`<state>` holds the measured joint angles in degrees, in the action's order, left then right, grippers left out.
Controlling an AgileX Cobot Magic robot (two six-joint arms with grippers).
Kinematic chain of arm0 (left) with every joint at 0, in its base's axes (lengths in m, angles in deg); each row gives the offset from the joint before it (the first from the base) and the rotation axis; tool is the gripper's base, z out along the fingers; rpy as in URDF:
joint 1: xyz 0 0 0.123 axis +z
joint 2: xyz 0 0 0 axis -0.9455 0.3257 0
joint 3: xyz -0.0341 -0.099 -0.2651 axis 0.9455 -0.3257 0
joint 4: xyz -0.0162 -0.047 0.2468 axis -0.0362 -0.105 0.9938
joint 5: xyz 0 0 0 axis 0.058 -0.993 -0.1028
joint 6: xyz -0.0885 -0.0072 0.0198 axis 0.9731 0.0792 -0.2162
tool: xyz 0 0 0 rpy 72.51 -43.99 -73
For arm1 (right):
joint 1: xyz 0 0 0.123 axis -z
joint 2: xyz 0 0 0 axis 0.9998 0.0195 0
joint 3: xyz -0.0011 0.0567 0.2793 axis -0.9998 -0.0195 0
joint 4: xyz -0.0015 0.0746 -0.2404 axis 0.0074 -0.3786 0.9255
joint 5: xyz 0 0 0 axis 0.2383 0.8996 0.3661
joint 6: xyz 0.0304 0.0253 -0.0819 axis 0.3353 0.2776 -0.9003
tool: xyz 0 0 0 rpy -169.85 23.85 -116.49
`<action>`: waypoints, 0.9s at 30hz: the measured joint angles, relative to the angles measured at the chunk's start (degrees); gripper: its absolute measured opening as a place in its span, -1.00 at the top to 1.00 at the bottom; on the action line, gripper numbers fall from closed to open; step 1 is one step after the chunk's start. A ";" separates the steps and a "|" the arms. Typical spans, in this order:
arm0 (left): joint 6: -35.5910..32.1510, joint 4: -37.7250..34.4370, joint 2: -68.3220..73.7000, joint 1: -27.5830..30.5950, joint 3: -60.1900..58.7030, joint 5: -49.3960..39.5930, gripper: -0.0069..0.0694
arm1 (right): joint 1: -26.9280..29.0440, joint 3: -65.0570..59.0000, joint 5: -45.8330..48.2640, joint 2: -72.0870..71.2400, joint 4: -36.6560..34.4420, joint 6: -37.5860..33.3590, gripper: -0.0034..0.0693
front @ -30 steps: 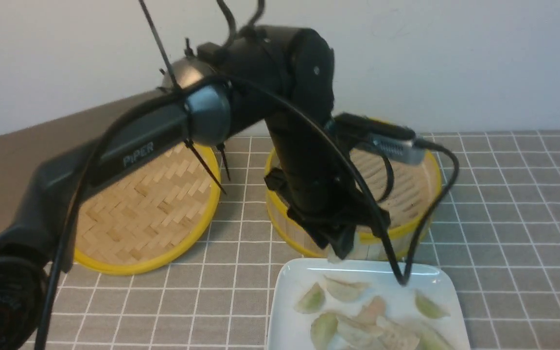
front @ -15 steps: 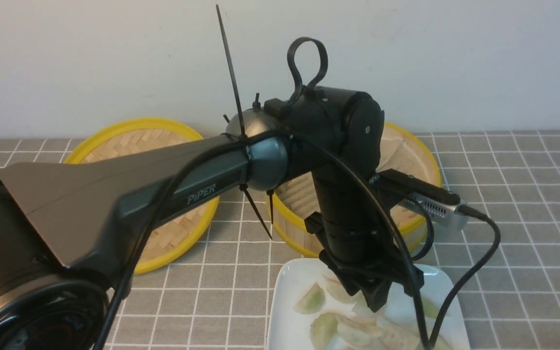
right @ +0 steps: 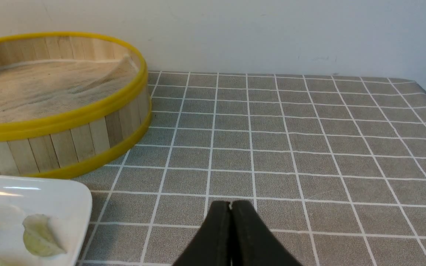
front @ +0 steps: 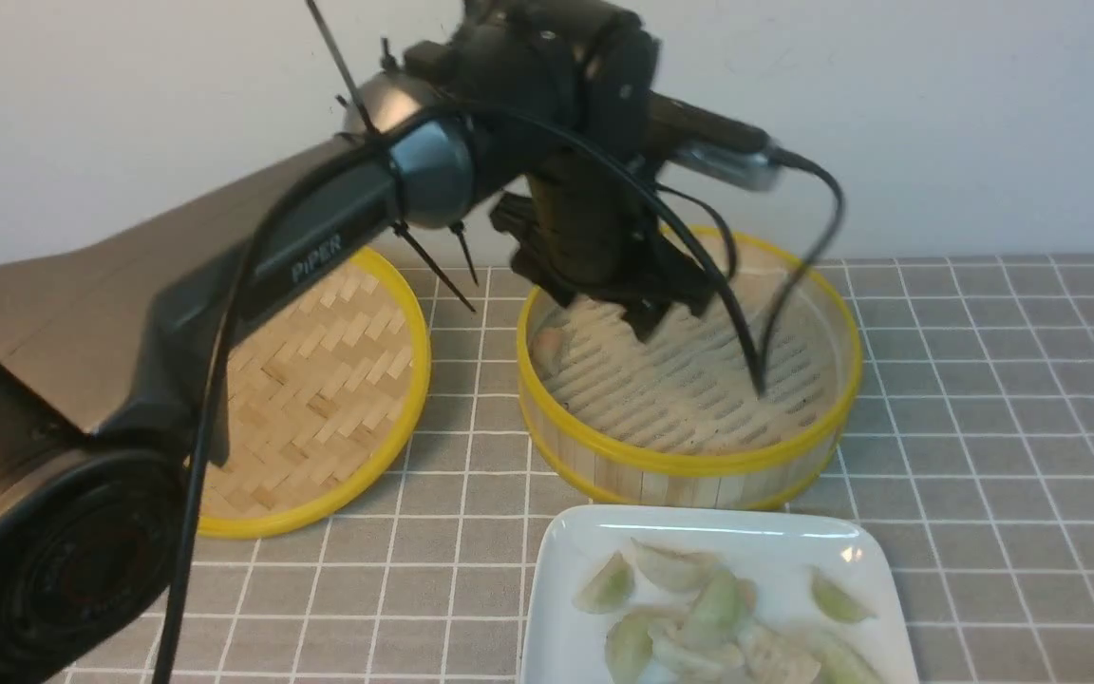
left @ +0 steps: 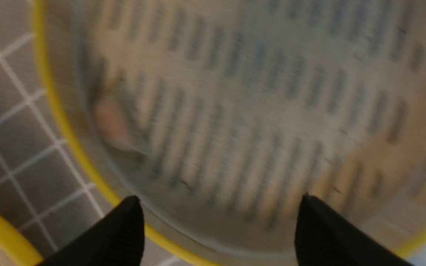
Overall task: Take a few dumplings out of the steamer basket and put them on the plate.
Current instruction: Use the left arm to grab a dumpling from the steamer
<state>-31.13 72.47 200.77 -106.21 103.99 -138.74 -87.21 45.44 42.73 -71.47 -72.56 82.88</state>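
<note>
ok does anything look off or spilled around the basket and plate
Nothing looks spilled or damaged. The only slightly odd thing is a lone pinkish dumpling tucked against the wall of the basket, away from the middle. The plate sits flat in front, its visible dumplings lying loosely, some overlapping.

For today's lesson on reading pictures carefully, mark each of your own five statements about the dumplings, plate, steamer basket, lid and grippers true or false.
1. The left gripper is open. True.
2. The white plate holds no dumplings. False: several dumplings lie on it.
3. A pinkish dumpling lies in the steamer basket. True.
4. The woven lid covers the basket. False: it lies beside it, to the left.
5. The right gripper grips the plate. False: it is shut, holding nothing.
</note>
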 joint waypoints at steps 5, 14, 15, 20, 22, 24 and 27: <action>0.20 1.63 3.59 2.31 0.10 4.06 -0.47 | 0.00 0.00 0.00 0.00 0.00 0.00 0.94; -1.51 2.33 7.12 2.18 0.10 8.96 -0.47 | 0.00 0.00 0.00 0.00 0.00 0.00 0.94; -1.51 2.51 7.47 2.18 0.10 9.00 -0.47 | 0.00 0.00 0.00 0.00 0.00 0.00 0.94; -1.66 3.74 9.60 2.18 0.10 10.15 -0.47 | 0.00 0.00 0.00 0.00 0.00 0.00 0.94; -1.85 4.71 10.42 2.13 0.10 10.61 -0.47 | 0.00 0.00 0.00 0.00 0.00 0.00 0.94; -1.94 5.60 10.65 2.13 0.10 11.52 -0.47 | 0.00 0.00 0.00 0.00 0.00 0.00 0.94; -1.94 7.08 10.78 2.13 0.10 11.88 -0.47 | 0.00 0.00 0.00 0.00 0.00 0.00 0.94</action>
<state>-33.07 79.55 211.54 -104.08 104.09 -126.85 -87.21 45.44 42.73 -71.47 -72.56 82.88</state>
